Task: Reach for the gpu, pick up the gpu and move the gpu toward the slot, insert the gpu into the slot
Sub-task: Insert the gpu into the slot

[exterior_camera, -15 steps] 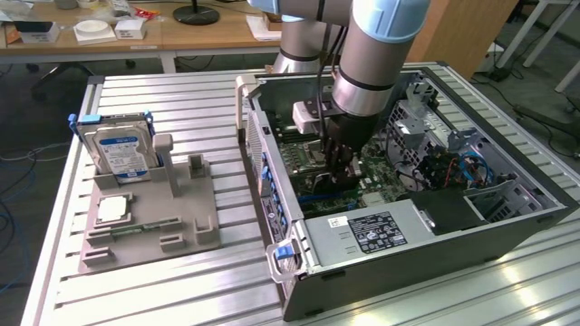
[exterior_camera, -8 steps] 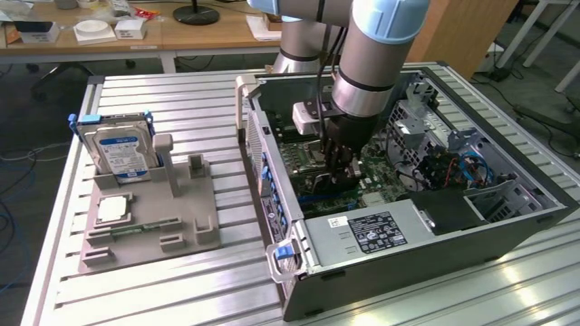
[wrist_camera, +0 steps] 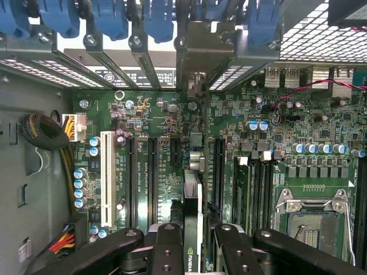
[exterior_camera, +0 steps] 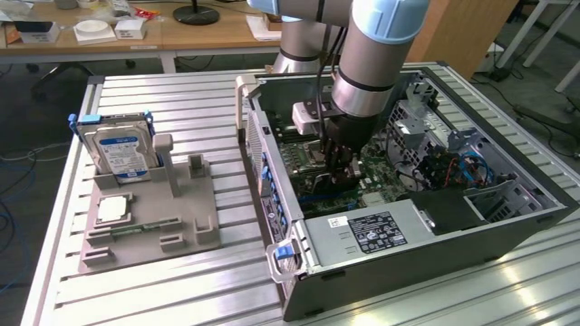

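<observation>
Black multi-link gripper (wrist_camera: 194,243) is clamped on the thin dark circuit card, the gpu (wrist_camera: 192,223), seen edge-on with its silvery bracket end (wrist_camera: 195,157) above the green motherboard (wrist_camera: 160,166), beside a long black slot (wrist_camera: 219,172), inside the open grey computer case (exterior_camera: 435,251).

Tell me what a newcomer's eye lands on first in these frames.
The robot arm plunging into the open computer case, its gripper low over the motherboard. In the wrist view the gpu stands edge-on between the fingers. At the exterior view's left, a hard drive stands upright in a grey holder.
</observation>
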`<act>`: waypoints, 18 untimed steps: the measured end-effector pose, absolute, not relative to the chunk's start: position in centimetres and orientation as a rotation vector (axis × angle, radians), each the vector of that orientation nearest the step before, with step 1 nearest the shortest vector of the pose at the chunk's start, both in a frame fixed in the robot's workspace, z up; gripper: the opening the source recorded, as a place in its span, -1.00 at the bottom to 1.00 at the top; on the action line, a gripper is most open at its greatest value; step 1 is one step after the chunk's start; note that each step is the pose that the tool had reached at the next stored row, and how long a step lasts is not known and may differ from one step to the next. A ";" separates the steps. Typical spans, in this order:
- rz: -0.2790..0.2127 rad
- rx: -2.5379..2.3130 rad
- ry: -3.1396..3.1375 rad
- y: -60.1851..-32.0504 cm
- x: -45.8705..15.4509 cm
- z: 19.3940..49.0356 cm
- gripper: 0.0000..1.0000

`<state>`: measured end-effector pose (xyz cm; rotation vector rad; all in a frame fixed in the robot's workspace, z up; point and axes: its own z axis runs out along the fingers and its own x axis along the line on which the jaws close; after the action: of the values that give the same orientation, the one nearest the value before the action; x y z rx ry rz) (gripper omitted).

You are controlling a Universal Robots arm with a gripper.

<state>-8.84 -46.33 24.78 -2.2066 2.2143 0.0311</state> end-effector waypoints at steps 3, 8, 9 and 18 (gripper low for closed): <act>0.030 -2.207 2.214 -46.3 -8.9 24.8 -0.48; 0.029 -2.214 2.207 -46.2 -9.0 24.8 -0.48; 0.029 -2.214 2.207 -46.2 -9.0 24.8 -0.48; 0.029 -2.218 2.204 -46.1 -9.0 24.8 -0.48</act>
<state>-8.96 -46.14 24.77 -2.2178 2.2036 0.0286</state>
